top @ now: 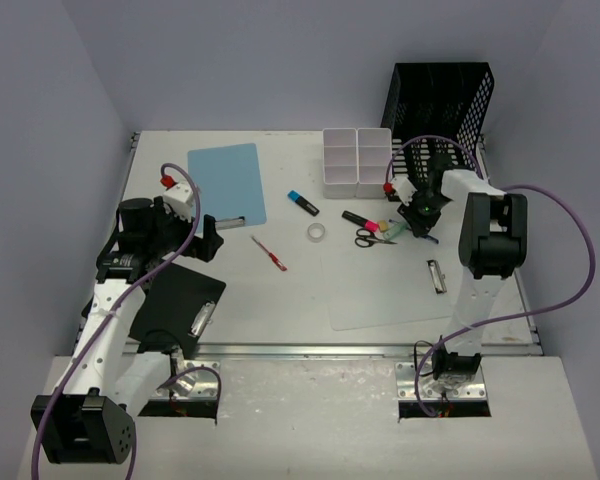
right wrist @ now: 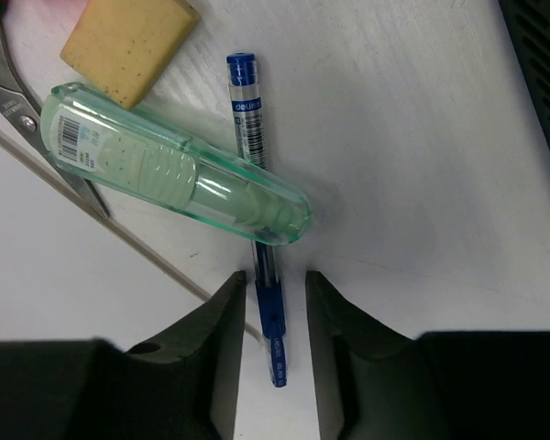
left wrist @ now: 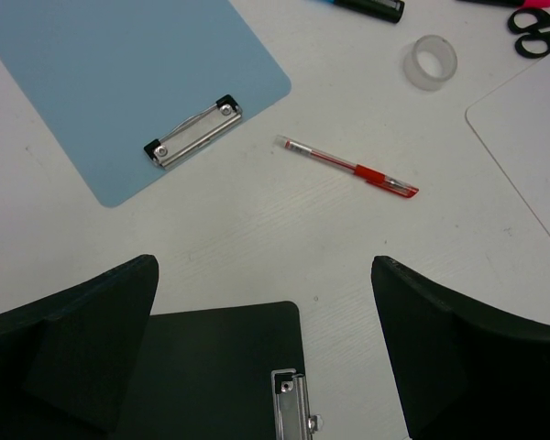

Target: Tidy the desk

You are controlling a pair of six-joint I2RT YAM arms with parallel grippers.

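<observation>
Status: by our reading the task is barely begun. The table [top: 280, 300] fills the top view, with its metal rail along the near edge. Loose items are scattered across it: red pen [top: 270, 253], tape roll [top: 317, 232], blue highlighter [top: 302, 202] and scissors [top: 365, 238]. We see nothing sorted into the white bins [top: 358, 160], and we cannot see into the black mesh rack [top: 440, 100]. Three boards lie flat: blue clipboard [top: 227, 180], black clipboard [top: 180, 300] and white clipboard [top: 400, 300].

Right gripper [right wrist: 275, 280]: narrow, with its jaws straddling the blue pen [right wrist: 247, 119]. A sliver of table shows on each side, so as far as we can see it is not clamped. A green translucent case [right wrist: 174, 165] lies across the pen just ahead of the jaws. A yellow sponge block [right wrist: 128, 41] sits beyond it.

Left gripper [left wrist: 266, 270]: wide and holding nothing, hovering over the top edge of the black clipboard.

Room: the right gripper works near the table's right side. The mesh rack is close by, and the white clipboard's edge runs just beside the pen. We judge that lifting the pen would tip the case. The most open surface lies mid-table, between the red pen and the white clipboard.
</observation>
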